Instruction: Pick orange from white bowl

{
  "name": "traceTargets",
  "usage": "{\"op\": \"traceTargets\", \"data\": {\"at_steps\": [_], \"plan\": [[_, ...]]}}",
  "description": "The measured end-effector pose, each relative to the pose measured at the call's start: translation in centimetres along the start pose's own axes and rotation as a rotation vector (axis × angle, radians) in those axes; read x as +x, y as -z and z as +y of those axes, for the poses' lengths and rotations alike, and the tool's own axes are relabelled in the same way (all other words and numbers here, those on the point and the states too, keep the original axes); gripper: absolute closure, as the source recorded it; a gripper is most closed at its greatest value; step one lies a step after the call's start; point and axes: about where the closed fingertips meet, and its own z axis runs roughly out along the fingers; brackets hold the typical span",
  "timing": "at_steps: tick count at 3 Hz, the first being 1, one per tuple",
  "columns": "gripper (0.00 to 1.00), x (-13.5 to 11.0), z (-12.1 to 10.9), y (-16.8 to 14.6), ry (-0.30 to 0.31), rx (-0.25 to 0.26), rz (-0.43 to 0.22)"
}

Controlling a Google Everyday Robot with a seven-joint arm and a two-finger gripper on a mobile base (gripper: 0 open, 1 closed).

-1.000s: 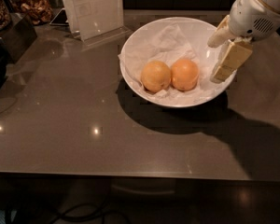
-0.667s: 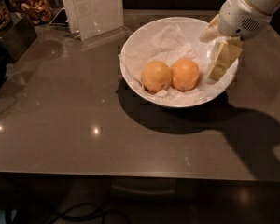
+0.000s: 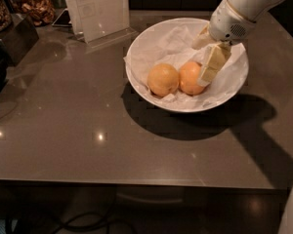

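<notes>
Camera view, listed left to right.

1. Surface: glossy grey-brown top carrying every item below; small light reflections on its near left part.
2. Dark box: far left, sitting on the surface.
3. Dish of brown dried pieces: far left corner, beyond the box; contents too small to identify.
4. Clear sign stand: upright at the far edge, left of the bowl and apart from it; print not legible.
5. White bowl: wide and shallow, right of centre, throwing a dark shadow on the near side.
6. Crumpled paper: white lining inside the bowl, under both fruits.
7. Pale fruit: yellowish-orange and round, in the near left part of the bowl, touching the item beside it.
8. Orange: deeper in colour, round, lying in the bowl just right of the pale fruit, on the paper.
9. End effector: inside the bowl's rim, over its right half, pointing down and to the left. Its two cream fingers stand apart and hold nothing. The nearer finger overlaps the right side of the orange; whether it touches cannot be told.
10. Robot arm: white, entering from the far right corner, with its shadow falling across the right of the surface.
</notes>
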Motion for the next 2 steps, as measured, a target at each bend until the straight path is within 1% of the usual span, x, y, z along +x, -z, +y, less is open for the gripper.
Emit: {"op": "traceTargets", "data": {"at_steps": [1,2], "plan": [[0.22,0.2,-0.4,-1.8,-0.018,-0.041,-0.023],[0.22,0.5,-0.4,-3.4,-0.035,-0.083,-0.039]]}}
